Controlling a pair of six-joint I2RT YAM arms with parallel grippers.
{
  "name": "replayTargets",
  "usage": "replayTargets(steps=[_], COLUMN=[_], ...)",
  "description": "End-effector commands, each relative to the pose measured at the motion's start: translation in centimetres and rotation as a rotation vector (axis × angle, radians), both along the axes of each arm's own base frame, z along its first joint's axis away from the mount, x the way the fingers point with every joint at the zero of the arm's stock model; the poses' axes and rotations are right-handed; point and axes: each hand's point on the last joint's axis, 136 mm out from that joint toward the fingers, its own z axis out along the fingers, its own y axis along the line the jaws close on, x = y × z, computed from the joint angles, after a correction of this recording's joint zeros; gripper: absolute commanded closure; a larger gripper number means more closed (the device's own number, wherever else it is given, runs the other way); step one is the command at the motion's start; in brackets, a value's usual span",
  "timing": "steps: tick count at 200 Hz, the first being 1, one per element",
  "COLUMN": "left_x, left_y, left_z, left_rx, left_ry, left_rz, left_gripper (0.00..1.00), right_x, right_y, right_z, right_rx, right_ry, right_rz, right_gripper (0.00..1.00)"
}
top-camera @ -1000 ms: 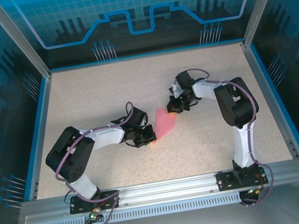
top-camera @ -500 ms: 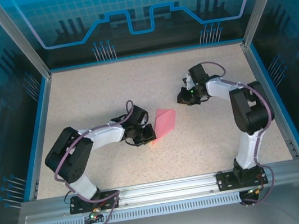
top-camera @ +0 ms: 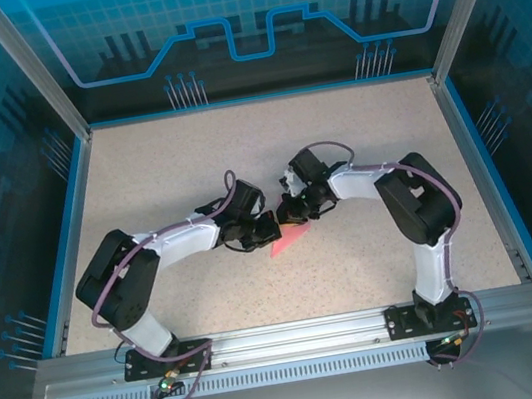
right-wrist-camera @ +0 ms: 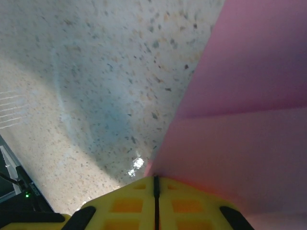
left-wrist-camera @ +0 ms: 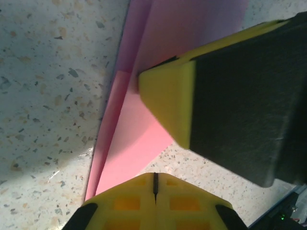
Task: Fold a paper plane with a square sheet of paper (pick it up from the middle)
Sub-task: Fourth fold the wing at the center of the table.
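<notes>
1. Where the two arms meet near its middle, the speckled table (top-camera: 141, 179) lies inside a blue-lit enclosure (top-camera: 248, 20).
2. The left arm (top-camera: 172, 243) bends in from its base at the near left. The right arm (top-camera: 413, 201) curls in from the near right, and both wrists are low over the tabletop.
3. The sheet of paper (top-camera: 286, 245), pink-red, lies on the table just in front of the two grippers. One pointed corner pokes out toward the near edge. It is partly folded: the left wrist view shows overlapping layers meeting along straight creases.
4. The right gripper (top-camera: 287, 218) has its fingers pressed together, the seam between them closed. In the left wrist view its yellow-and-black finger (left-wrist-camera: 168, 96) sits over the folded layers, seemingly touching them.
5. The left gripper (top-camera: 273, 231) also has its fingers together. Its tips are at the paper's edge, and it cannot be told whether a layer is pinched.
</notes>
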Motion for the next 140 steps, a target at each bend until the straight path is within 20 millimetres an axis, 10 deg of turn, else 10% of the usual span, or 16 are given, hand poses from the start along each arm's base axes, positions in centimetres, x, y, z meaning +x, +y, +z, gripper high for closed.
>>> replayTargets(steps=[1, 140], left_x=[-1.4, -6.5], left_y=[0.1, 4.4], left_z=[-1.8, -7.8], left_rx=[0.011, 0.105], left_ry=[0.056, 0.205], left_rz=[-0.027, -0.005], left_gripper=[1.00, 1.00], right_x=[0.1, -1.0], right_y=[1.1, -1.9], right_z=[-0.1, -4.4], right_rx=[0.025, -0.142], right_ry=[0.020, 0.102], right_rz=[0.008, -0.009], right_gripper=[0.93, 0.96])
